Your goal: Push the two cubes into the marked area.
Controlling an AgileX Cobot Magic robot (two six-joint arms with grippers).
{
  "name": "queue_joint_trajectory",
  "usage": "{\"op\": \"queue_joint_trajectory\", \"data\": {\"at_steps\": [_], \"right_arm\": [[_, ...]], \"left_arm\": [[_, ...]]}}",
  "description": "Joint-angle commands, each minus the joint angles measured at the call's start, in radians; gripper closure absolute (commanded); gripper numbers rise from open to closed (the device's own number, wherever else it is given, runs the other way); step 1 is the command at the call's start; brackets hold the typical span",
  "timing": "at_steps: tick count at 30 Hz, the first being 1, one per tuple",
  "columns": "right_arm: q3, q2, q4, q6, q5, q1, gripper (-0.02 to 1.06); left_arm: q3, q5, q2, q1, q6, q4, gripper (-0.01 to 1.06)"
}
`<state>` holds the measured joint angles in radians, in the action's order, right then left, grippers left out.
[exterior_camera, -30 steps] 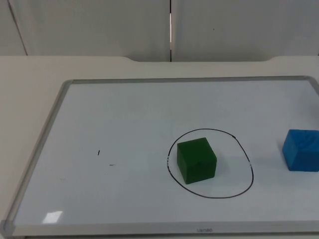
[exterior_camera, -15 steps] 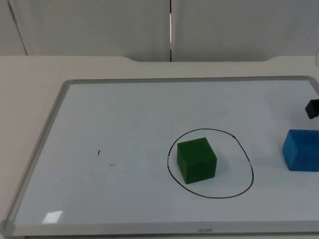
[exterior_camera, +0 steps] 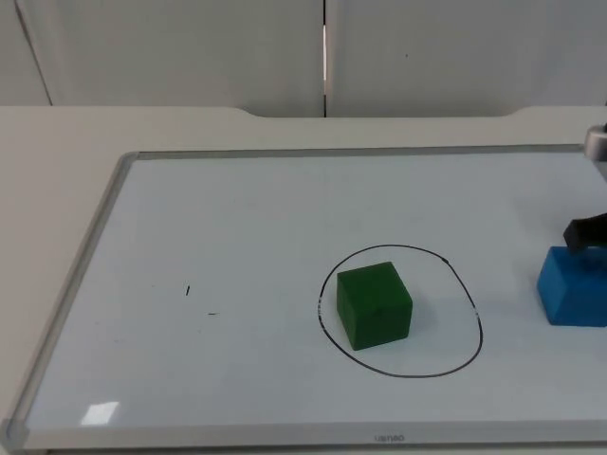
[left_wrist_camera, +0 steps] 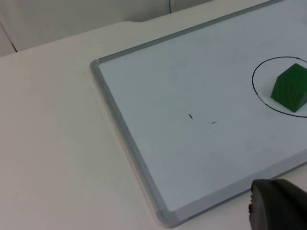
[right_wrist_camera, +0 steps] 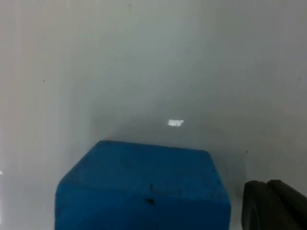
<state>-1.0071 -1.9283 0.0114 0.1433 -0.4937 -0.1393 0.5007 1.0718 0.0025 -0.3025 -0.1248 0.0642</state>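
A green cube sits inside the black marked circle drawn on the whiteboard. A blue cube rests on the board right of the circle, outside it. My right gripper comes in at the right edge, just behind the blue cube's far top edge. In the right wrist view the blue cube is close in front of the right gripper, whose fingers are shut together with nothing between them. The left gripper waits off the board's near left corner; its view takes in the green cube.
The whiteboard's grey frame runs around the work surface on the beige table. Two small pen marks lie left of the circle. A grey partition wall closes the far side.
The right gripper has entered from the right edge and moved down toward the blue cube's far side. Both cubes stay where they were.
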Motion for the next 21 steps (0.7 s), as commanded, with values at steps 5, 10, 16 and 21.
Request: {"op": "queue_joint_trajectory", "data": {"at_steps": [5,10,16,21], "right_arm": [[0.003,-0.002,-0.02,0.005,0.033,-0.001,1.04],[0.003,-0.002,-0.023,0.005,0.054,-0.016,1.04],[0.003,-0.002,-0.038,0.005,0.069,-0.056,1.04],[0.003,-0.002,-0.045,0.005,0.071,-0.081,1.04]], "left_arm": [[-0.004,0.004,-0.003,0.003,-0.002,-0.003,1.05],[-0.004,0.004,-0.003,0.003,-0.002,-0.003,1.05],[-0.004,0.004,-0.003,0.003,-0.002,-0.003,1.05],[-0.004,0.004,-0.003,0.003,-0.002,-0.003,1.05]]}}
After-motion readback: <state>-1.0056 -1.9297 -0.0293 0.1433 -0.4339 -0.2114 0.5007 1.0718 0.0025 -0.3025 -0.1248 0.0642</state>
